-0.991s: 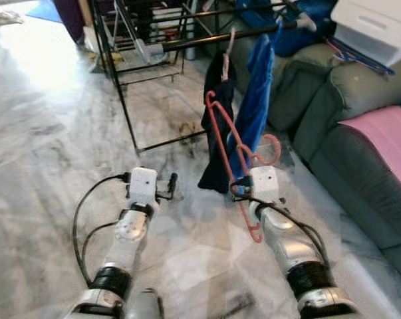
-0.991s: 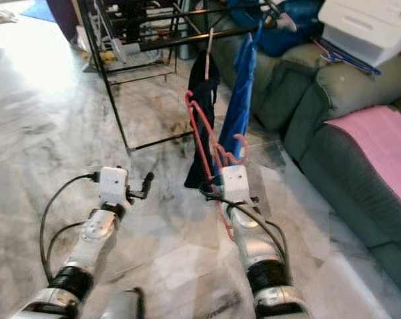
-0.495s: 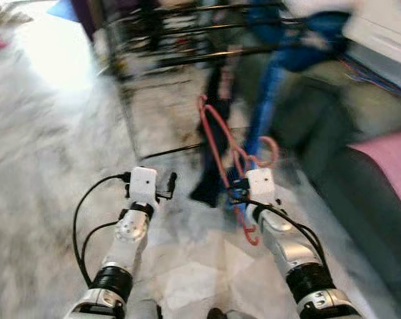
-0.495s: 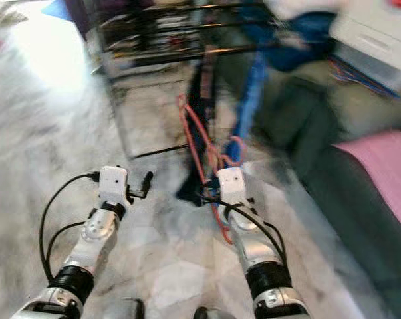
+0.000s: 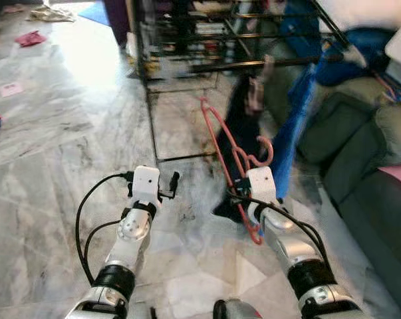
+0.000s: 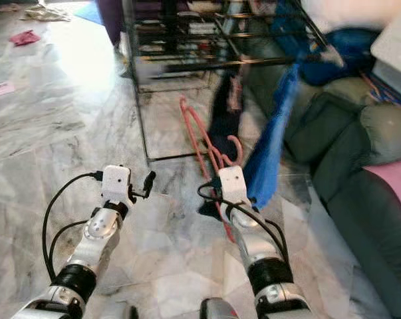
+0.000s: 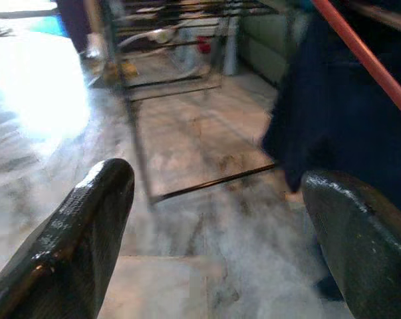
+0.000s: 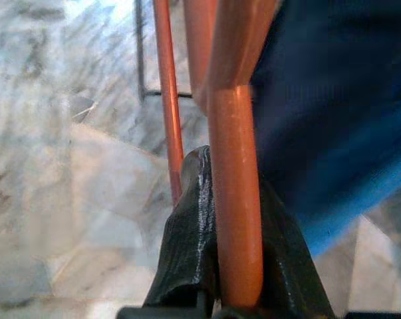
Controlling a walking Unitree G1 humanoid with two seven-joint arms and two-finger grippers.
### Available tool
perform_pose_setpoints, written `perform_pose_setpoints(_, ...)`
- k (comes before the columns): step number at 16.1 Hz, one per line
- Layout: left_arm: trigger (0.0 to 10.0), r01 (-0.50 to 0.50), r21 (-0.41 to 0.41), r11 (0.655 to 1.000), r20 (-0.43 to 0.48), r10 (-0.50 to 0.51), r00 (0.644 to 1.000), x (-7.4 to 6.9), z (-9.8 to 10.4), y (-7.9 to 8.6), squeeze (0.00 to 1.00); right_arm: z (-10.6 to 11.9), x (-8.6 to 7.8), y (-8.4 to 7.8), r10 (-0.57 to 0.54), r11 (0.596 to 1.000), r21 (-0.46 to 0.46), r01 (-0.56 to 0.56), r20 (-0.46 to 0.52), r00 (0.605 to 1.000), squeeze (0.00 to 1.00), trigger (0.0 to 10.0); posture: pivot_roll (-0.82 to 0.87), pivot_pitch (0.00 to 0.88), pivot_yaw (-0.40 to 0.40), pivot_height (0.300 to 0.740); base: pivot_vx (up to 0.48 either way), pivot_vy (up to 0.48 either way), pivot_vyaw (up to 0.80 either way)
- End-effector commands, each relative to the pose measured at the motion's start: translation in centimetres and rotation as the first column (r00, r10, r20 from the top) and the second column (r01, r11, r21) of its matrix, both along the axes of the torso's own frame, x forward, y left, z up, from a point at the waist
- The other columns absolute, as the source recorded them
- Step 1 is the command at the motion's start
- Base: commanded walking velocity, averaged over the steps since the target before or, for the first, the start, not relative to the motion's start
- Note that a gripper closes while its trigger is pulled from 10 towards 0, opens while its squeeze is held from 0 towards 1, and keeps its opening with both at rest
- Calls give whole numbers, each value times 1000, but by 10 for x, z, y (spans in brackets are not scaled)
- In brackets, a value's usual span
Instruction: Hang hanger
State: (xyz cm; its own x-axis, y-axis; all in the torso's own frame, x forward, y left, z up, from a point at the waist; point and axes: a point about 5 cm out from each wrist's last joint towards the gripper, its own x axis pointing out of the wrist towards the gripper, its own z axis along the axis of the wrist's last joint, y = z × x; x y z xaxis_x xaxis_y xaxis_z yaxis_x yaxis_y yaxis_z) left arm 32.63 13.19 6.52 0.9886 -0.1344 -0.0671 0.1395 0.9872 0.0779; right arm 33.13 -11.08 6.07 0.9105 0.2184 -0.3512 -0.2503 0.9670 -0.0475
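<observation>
Since a second ago my camera has swung left. I see the right tool (image 5: 242, 193) clamped on the red hanger (image 5: 221, 143), below the drying rack (image 5: 187, 63); the left tool (image 5: 175, 179) gapes empty.

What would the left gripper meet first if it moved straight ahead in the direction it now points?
Probably the dark navy garment hanging on the black metal drying rack, or the rack's thin floor bar. The open left gripper points over bare marble floor towards them; depth is unclear.

No readable text, label, brand or number shows anywhere.
</observation>
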Motion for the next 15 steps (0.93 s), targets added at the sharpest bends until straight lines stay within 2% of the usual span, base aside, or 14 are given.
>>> perform_pose_setpoints(1,10000,-14,6,1000,-23,14,1000,-2,-5,5,0,2,1,6,14,1000,-1,-14,9,1000,0,10000,71,195,-93,740,326,337,0)
perform_pose_setpoints(6,10000,-5,7,1000,-20,6,1000,-2,-5,3,0,6,7,7,-15,1000,2,15,4,1000,0,10000,77,191,-93,740,363,314,0)
perform_pose_setpoints(11,10000,2,5,1000,-31,-2,1000,-4,-8,0,0,4,6,5,-30,1000,-1,30,-2,1000,0,10000,77,194,-92,740,0,0,-730)
perform_pose_setpoints(13,10000,11,0,1000,-29,-11,1000,-5,-7,0,0,2,6,4,-36,999,0,36,-4,999,0,10000,78,194,-92,740,0,0,0)
perform_pose_setpoints(15,10000,1,-37,999,-42,-2,999,-6,-9,2,0,0,4,2,-56,998,4,56,-5,998,0,10000,80,194,-93,740,0,0,0)
